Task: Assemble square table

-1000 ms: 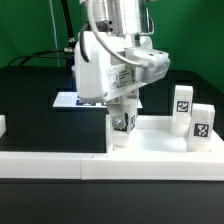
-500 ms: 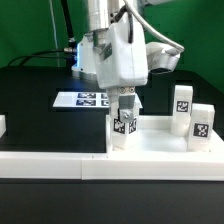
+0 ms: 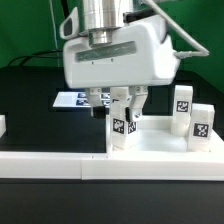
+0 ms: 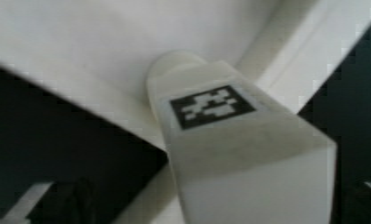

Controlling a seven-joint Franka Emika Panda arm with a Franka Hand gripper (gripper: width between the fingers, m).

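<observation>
The white square tabletop (image 3: 155, 146) lies at the exterior view's right, rim up. One white tagged leg (image 3: 122, 129) stands upright in its near left corner. My gripper (image 3: 122, 108) hangs straight over that leg, open, a finger on each side of the leg's top and apart from it. The wrist view is filled by this leg (image 4: 217, 120) with its black-white tag, the tabletop's rim (image 4: 324, 45) behind it. Two more legs (image 3: 183, 107) (image 3: 202, 126) stand upright at the tabletop's right side.
The marker board (image 3: 72, 99) lies flat behind the arm on the black table. A long low white wall strip (image 3: 60, 164) runs along the front edge. A small white piece (image 3: 2, 125) sits at the exterior view's far left edge.
The jaws have spread and let go of the leg, which stays standing in the corner. The hand has turned about its axis and now faces the exterior camera broadside.
</observation>
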